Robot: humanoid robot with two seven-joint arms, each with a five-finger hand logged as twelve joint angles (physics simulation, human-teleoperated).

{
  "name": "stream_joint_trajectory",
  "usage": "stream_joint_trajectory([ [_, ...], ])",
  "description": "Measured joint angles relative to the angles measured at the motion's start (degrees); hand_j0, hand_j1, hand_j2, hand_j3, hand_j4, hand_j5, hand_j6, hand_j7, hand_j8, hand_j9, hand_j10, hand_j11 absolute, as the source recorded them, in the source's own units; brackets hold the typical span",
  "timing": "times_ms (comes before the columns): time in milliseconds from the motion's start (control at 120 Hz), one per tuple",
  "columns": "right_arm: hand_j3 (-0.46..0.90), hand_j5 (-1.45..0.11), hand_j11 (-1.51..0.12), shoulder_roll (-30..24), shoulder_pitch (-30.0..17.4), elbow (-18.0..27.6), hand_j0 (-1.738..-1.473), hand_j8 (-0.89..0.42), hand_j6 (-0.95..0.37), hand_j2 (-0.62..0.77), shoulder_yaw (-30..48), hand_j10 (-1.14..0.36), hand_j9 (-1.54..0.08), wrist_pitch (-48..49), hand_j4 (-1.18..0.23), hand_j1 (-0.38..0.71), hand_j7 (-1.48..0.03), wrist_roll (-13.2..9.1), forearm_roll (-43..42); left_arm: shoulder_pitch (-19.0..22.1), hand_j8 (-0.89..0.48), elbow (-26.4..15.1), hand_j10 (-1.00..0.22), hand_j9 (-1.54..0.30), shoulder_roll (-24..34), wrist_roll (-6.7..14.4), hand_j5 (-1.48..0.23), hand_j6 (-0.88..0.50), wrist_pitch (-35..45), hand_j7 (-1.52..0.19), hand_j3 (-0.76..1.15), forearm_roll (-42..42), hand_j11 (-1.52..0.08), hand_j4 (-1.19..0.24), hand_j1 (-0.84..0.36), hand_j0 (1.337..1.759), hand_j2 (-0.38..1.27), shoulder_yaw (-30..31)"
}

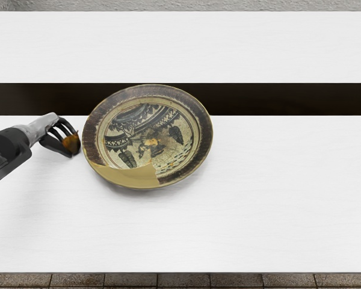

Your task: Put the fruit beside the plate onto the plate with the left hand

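The left hand [59, 137] curls its dark fingers [58, 148] around the small orange fruit [71, 143], which is just beside the left rim of the painted plate [203, 123] on the white table [259, 211], so the grab looks done but moving it onto the plate is left.

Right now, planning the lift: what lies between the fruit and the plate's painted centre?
In the head view, only the dark rim of the round brown patterned plate; the small orange fruit, in the left hand, sits just beside it.
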Motion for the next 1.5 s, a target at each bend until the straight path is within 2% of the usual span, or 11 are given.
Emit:
stream_joint_trajectory([
  [150, 0.0, 0.0, 0.0, 0.0, 0.0, 0.0, -1.658, 0.0, 0.0, 0.0, 0.0, 0.0, 0.0, 0.0, 0.0, -0.35, 0.0, 0.0, 0.0, -0.1, -0.61, -0.2, -0.67, -0.9, 0.0, 0.1, -0.87, -0.5, -0.5, -0.89, 0.0, -0.1, -0.9, -0.7, -0.32, 1.655, 0.36, 0.0],
  [508, 0.0, 0.0, 0.0, 0.0, 0.0, 0.0, -1.658, 0.0, 0.0, 0.0, 0.0, 0.0, 0.0, 0.0, 0.0, -0.35, 0.0, 0.0, 0.0, -0.1, -0.62, -0.2, -0.7, -0.93, 0.0, 0.2, -0.9, -0.5, -0.9, -0.92, 0.0, -0.2, -0.93, -0.7, -0.28, 1.654, 0.32, 0.0],
  [625, 0.0, 0.0, 0.0, 0.0, 0.0, 0.0, -1.658, 0.0, 0.0, 0.0, 0.0, 0.0, 0.0, 0.0, 0.0, -0.35, 0.0, 0.0, 0.0, -0.2, -0.61, -0.3, -0.71, -0.94, 0.3, 0.2, -0.94, -0.48, -1.1, -0.94, 0.0, -0.4, -0.94, -0.68, -0.31, 1.655, 0.37, 0.0],
  [700, 0.0, 0.0, 0.0, 0.0, 0.0, 0.0, -1.658, 0.0, 0.0, 0.0, 0.0, 0.0, 0.0, 0.0, 0.0, -0.35, 0.0, 0.0, 0.0, -0.2, -0.59, -0.3, -0.71, -0.95, 0.4, 0.2, -0.96, -0.45, -1.1, -0.96, 0.0, -0.5, -0.94, -0.65, -0.31, 1.655, 0.33, 0.0],
  [1000, 0.0, 0.0, 0.0, 0.0, 0.0, 0.0, -1.658, 0.0, 0.0, 0.0, 0.0, 0.0, 0.0, 0.0, 0.0, -0.35, 0.0, 0.0, 0.0, -0.2, -0.58, -0.4, -0.72, -0.95, 1.5, 0.2, -0.97, -0.44, -1.9, -0.96, 0.0, -0.6, -0.95, -0.64, -0.37, 1.656, 0.46, -0.6],
  [1342, 0.0, 0.0, 0.0, 0.0, 0.0, 0.0, -1.658, 0.0, 0.0, 0.0, 0.0, 0.0, 0.0, 0.0, 0.0, -0.35, 0.0, 0.0, 0.0, -0.5, -0.59, -3.7, -0.72, -0.95, 6.0, 0.1, -0.98, -0.44, -2.8, -0.96, 0.0, -2.2, -0.95, -0.63, -0.41, 1.657, 0.56, -1.1],
  [1500, 0.0, 0.0, 0.0, 0.0, 0.0, 0.0, -1.658, 0.0, 0.0, 0.0, 0.0, 0.0, 0.0, 0.0, 0.0, -0.35, 0.0, 0.0, 0.0, -1.0, -0.59, -5.5, -0.73, -0.96, 7.8, 0.1, -0.98, -0.44, -4.0, -0.96, 0.0, -3.6, -0.96, -0.63, -0.4, 1.657, 0.53, -1.8],
])
